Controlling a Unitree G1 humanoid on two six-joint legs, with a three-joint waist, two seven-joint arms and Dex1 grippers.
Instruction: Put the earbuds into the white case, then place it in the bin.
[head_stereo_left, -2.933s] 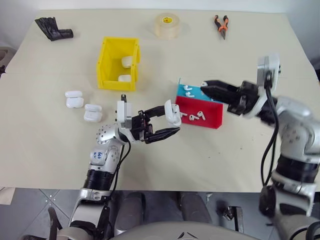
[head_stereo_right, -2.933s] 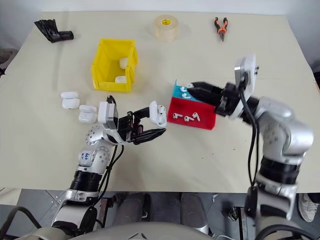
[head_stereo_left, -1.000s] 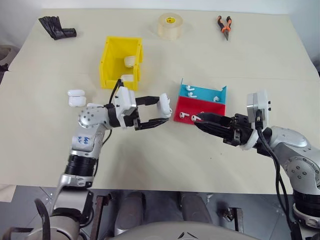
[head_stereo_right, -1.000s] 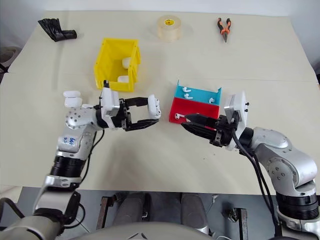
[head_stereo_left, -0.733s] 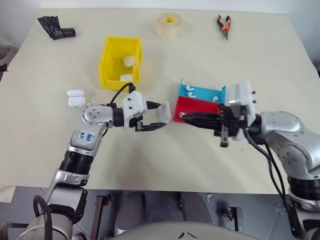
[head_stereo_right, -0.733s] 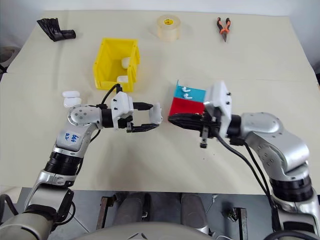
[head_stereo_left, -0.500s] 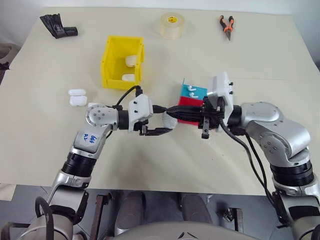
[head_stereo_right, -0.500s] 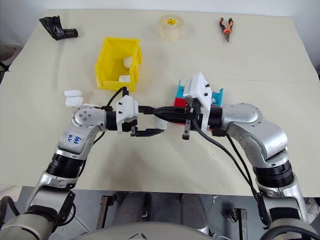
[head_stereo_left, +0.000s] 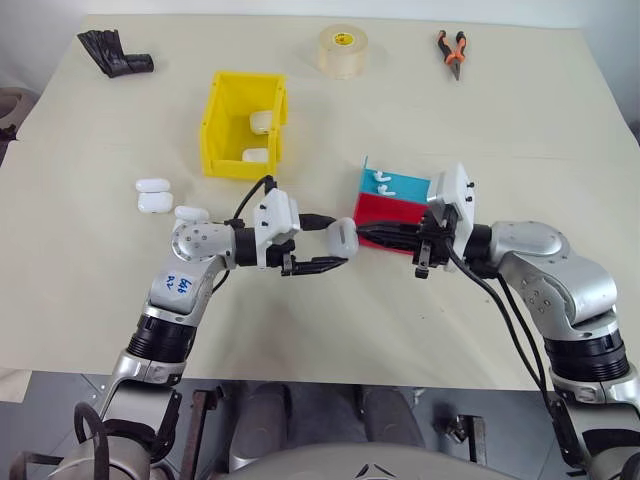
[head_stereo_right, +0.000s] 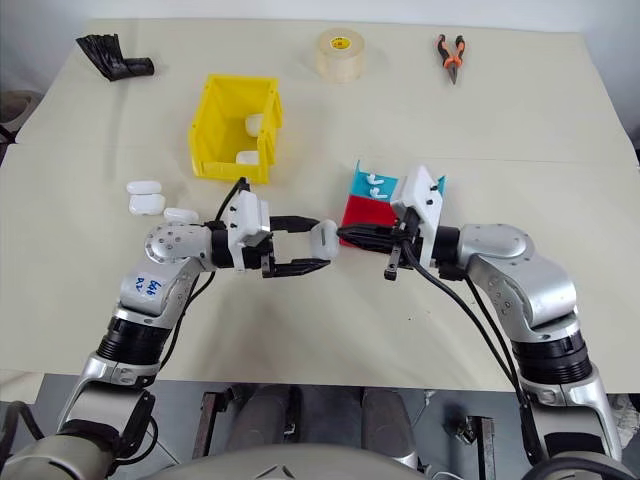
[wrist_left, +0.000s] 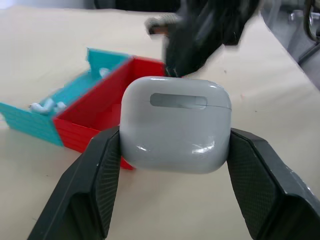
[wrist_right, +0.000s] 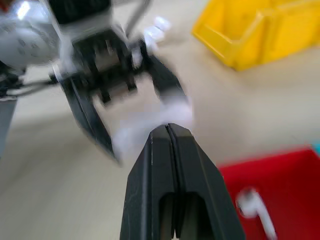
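Observation:
My left gripper (head_stereo_left: 341, 244) is shut on the white case (head_stereo_left: 343, 238), held level above the table just left of the tray. In the left wrist view the case (wrist_left: 176, 131) sits between both pads with its lid closed. My right gripper (head_stereo_left: 363, 232) is shut, points left, and its tips stand just right of the case; nothing shows between them (wrist_right: 168, 131). Earbuds lie in the tray's blue part (head_stereo_left: 380, 180) and one lies in its red part (wrist_right: 252, 205). The yellow bin (head_stereo_left: 212, 130) stands at the back left with two white cases inside.
The red and blue tray (head_stereo_left: 392, 212) lies under my right gripper. Two more white cases (head_stereo_left: 152, 194) lie left of my left arm. A tape roll (head_stereo_left: 340, 50), orange pliers (head_stereo_left: 452, 48) and a black object (head_stereo_left: 115, 55) sit along the far edge.
My right gripper swung left from over the tray toward the held case, closed its fingers, then drew back slightly. The left gripper kept its hold on the case.

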